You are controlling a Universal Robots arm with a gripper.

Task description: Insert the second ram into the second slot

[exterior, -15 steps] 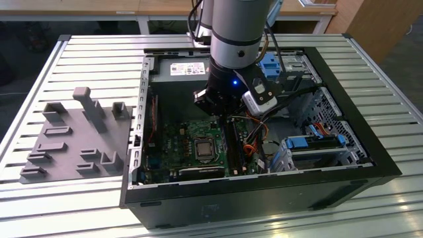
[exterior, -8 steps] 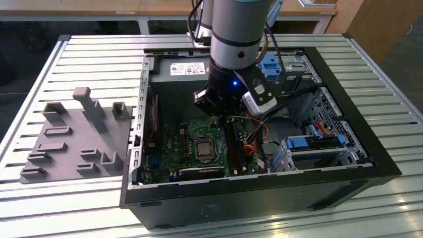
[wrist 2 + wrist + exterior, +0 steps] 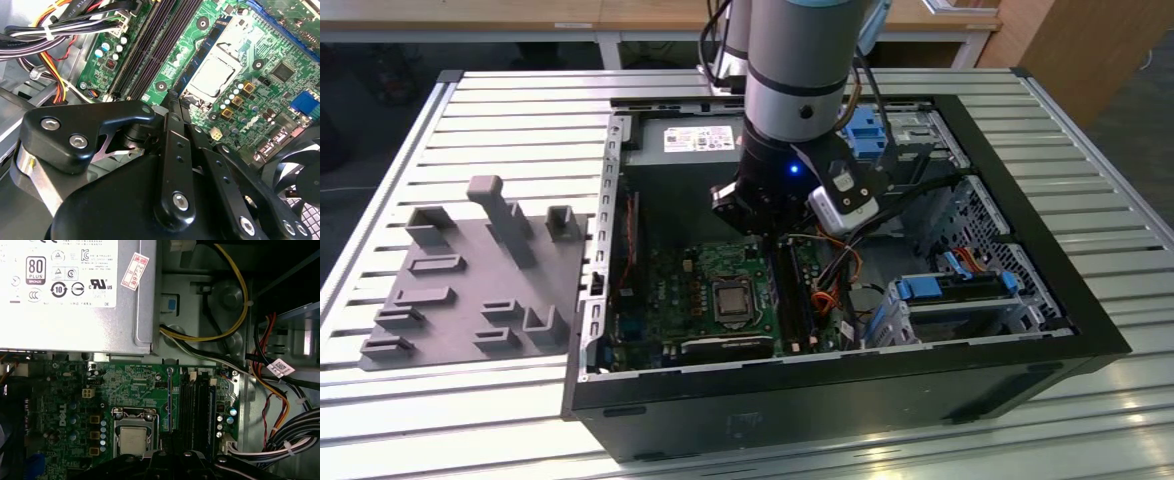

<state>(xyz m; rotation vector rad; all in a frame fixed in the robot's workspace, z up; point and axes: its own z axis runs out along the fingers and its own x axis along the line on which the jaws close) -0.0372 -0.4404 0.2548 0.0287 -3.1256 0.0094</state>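
Edgewise, the second ram point(image 3: 170, 400) in the gripper point(image 3: 168, 439) looks thin, blue

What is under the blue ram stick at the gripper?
The green motherboard, processor socket on one side, black memory slots on the other. The strip directly beneath the second ram is covered by it.

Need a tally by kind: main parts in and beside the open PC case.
computer case: 1
motherboard: 1
power supply: 1
processor: 1
second ram: 1
grey fixture plate: 1
Total: 6
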